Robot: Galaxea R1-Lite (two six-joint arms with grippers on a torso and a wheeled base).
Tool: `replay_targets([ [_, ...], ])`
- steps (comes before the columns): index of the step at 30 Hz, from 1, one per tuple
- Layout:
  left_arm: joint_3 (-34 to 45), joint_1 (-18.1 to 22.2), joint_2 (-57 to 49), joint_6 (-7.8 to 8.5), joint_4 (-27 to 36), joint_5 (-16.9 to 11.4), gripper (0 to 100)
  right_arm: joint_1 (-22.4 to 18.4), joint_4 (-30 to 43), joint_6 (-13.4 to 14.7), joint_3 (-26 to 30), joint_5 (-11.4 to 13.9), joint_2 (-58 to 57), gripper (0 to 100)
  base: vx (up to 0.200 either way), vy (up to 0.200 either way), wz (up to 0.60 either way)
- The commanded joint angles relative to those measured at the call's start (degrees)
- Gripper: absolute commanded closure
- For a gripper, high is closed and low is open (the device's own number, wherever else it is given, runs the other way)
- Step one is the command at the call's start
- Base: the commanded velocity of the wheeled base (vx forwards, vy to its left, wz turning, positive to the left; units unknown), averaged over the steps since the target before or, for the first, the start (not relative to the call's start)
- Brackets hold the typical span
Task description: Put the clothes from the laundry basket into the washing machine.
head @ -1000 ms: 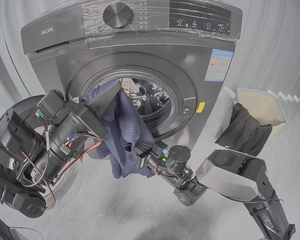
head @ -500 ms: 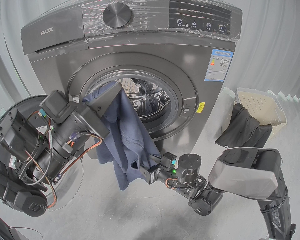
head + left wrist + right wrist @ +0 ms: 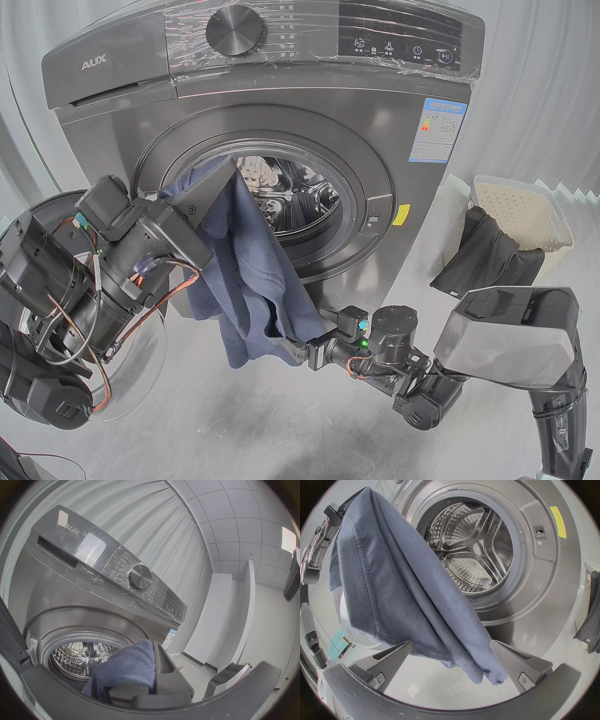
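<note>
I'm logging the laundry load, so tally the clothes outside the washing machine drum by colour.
Blue: 1, the blue garment held by the left end effector before the washing machine.
Black: 1, the black garment draped over the laundry basket.
Total: 2.

Navy garment (image 3: 403, 589) before washing machine (image 3: 550, 573)

garment (image 3: 250, 269) before washing machine (image 3: 350, 119) opening, laundry basket (image 3: 528, 197) to machine's right, clothes (image 3: 487, 262) over basket rim
</note>
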Motion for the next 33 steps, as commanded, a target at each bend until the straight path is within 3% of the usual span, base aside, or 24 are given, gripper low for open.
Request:
replay_targets([
  [1,0.28,-0.13,0.00,-0.02,-0.06,-0.02,100,-0.40,0.58,-0.17,-3.14,-0.01,0.07,0,0.000,0.000,0.00],
  [6,0.37,-0.22,0.09,-0.02,-0.06,-0.02,100,-0.84,2.34,-1.75,-7.18,1.05,0.95,0,0.000,0.000,0.00],
  [8,0.37,-0.22,0.00,-0.02,-0.06,-0.02,100,-0.84,2.34,-2.45,-9.29,3.07,3.14,0,0.000,0.000,0.00],
  [16,0.37,-0.31,0.09,-0.02,-0.06,-0.02,100,3.11,1.81,-2.63,-10.61,5.53,5.96,0,0.000,0.000,0.00],
  [32,0.37,-1.28,-0.44,-0.28,-0.14,-0.19,100,3.82,2.16,-2.45,-23.44,5.18,11.58,0,0.000,0.000,0.00],
  [33,0.28,-1.28,-0.44,-0.28,-0.14,-0.19,100,3.82,2.16,-2.45,-24.14,5.18,11.67,100,0.000,0.000,0.00],
])
